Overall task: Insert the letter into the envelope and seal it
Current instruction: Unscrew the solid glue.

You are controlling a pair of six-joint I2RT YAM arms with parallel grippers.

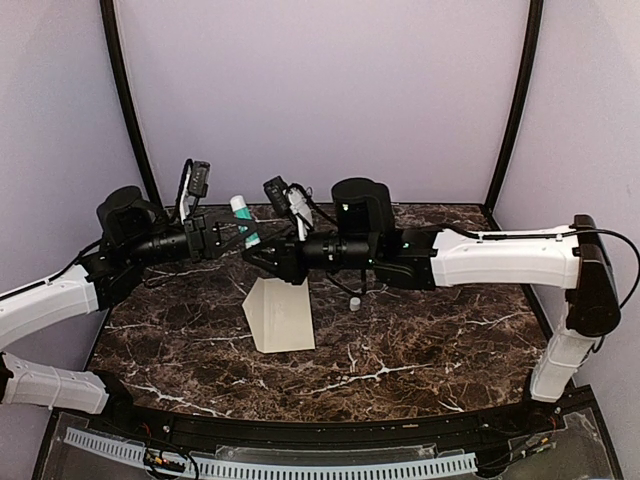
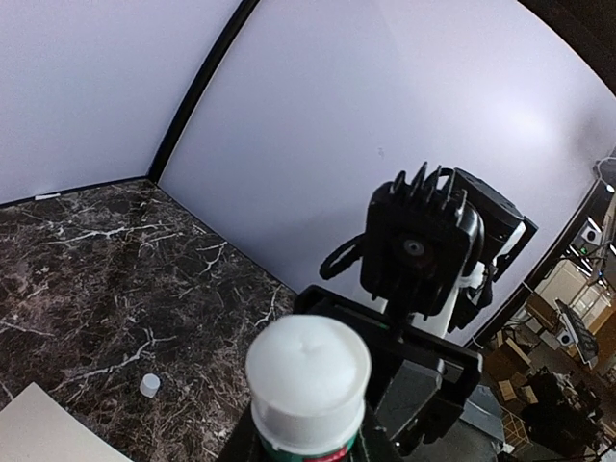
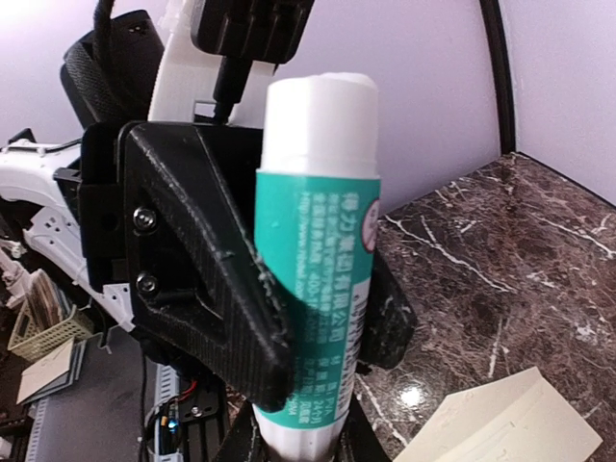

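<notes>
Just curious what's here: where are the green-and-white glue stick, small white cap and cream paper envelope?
green-and-white glue stick (image 3: 318,260): right wrist view, printed label.
small white cap (image 2: 149,386): left wrist view, its side.
cream envelope (image 1: 282,320): top view, its middle.

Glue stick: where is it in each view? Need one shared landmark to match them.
Top external: glue stick left of centre, tilted.
Left wrist: bottom centre, white end facing the camera.
Right wrist: centre, upright, green label showing.
Shared landmark: the cream envelope, centre in top external, bottom-left corner in left wrist, bottom right in right wrist.
</notes>
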